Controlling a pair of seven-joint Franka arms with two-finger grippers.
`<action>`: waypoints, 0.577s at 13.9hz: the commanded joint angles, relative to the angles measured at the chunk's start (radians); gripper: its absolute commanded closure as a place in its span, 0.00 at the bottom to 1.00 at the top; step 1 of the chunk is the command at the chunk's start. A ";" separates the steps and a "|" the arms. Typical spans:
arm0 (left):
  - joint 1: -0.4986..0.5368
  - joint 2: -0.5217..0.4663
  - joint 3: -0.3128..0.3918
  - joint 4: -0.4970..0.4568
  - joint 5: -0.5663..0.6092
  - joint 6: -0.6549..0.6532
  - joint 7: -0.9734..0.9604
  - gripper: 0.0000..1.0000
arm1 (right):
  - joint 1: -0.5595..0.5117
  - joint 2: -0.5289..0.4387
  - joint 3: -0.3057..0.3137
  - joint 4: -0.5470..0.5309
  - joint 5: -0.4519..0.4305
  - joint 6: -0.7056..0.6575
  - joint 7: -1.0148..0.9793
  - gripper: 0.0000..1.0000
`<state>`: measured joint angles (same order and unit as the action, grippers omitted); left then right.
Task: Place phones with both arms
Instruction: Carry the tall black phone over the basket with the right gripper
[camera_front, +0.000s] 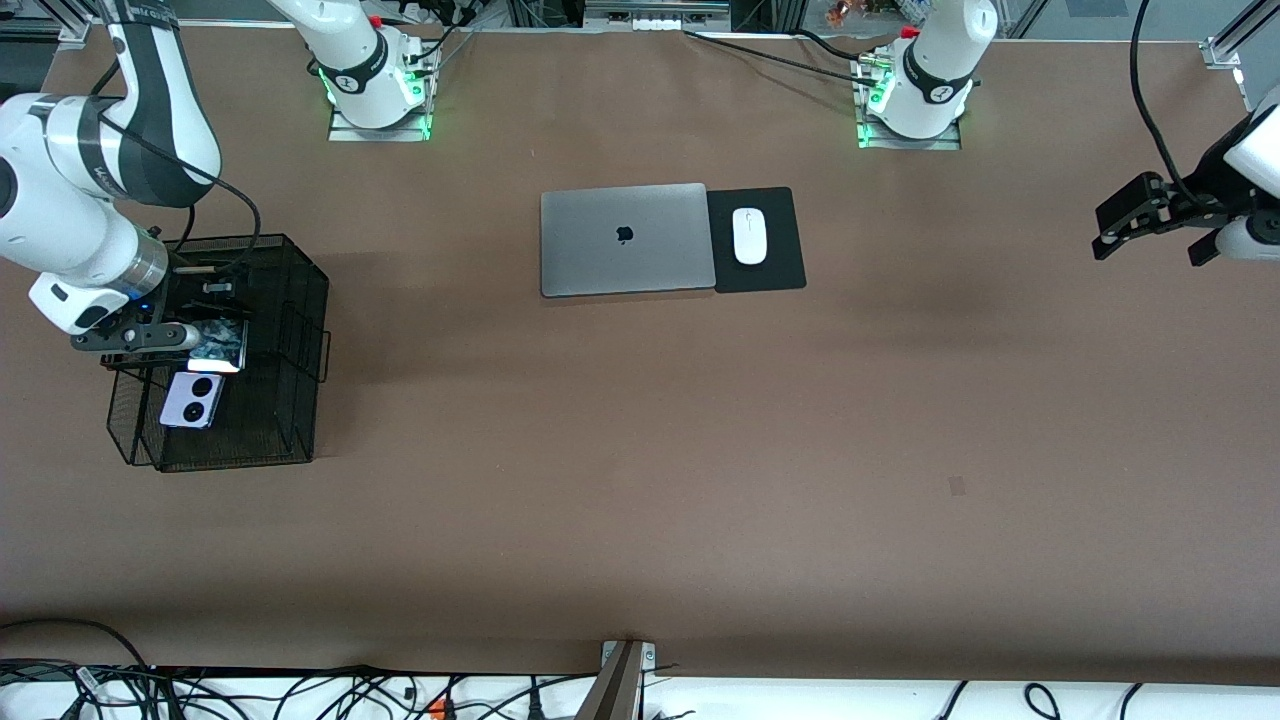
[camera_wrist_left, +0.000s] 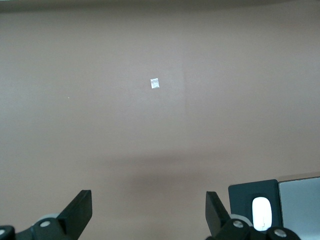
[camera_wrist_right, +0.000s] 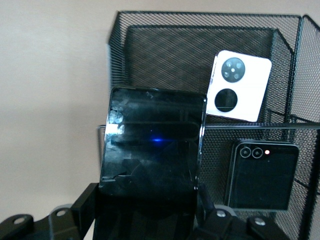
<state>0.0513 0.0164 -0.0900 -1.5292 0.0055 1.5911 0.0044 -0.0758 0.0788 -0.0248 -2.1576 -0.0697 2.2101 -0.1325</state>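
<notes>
My right gripper (camera_front: 200, 336) is shut on the long black slab phone (camera_front: 218, 345) and holds it over the black mesh basket (camera_front: 310, 300). In the right wrist view the slab (camera_wrist_right: 152, 145) sits between the fingers (camera_wrist_right: 85, 205), its screen glinting. The lilac-white phone with two black circles (camera_front: 190, 400) leans in the basket's compartment nearest the front camera; it also shows in the right wrist view (camera_wrist_right: 239, 86). The small black folded phone (camera_wrist_right: 262, 175) stands in the basket beside the slab. My left gripper (camera_front: 1150, 215) is open and empty, up over bare table at the left arm's end (camera_wrist_left: 148, 210).
A closed silver laptop (camera_front: 625, 240) lies mid-table, with a white mouse (camera_front: 749, 236) on a black pad (camera_front: 780, 270) beside it. The basket has wire dividers (camera_front: 290, 370). A small pale speck (camera_front: 957, 486) lies on the brown table; it also shows in the left wrist view (camera_wrist_left: 155, 83).
</notes>
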 joint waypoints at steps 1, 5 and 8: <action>-0.001 0.010 -0.004 0.006 -0.013 0.009 0.005 0.00 | -0.025 -0.057 0.011 -0.100 -0.015 0.082 -0.013 0.77; -0.016 0.034 -0.013 0.027 -0.002 0.009 0.000 0.00 | -0.028 -0.065 0.011 -0.110 -0.015 0.079 -0.012 0.77; -0.013 0.034 -0.019 0.027 -0.002 0.009 0.000 0.00 | -0.032 -0.077 0.009 -0.125 -0.013 0.076 -0.012 0.77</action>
<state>0.0401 0.0397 -0.1083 -1.5267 0.0048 1.6017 0.0047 -0.0896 0.0514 -0.0248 -2.2426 -0.0703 2.2850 -0.1342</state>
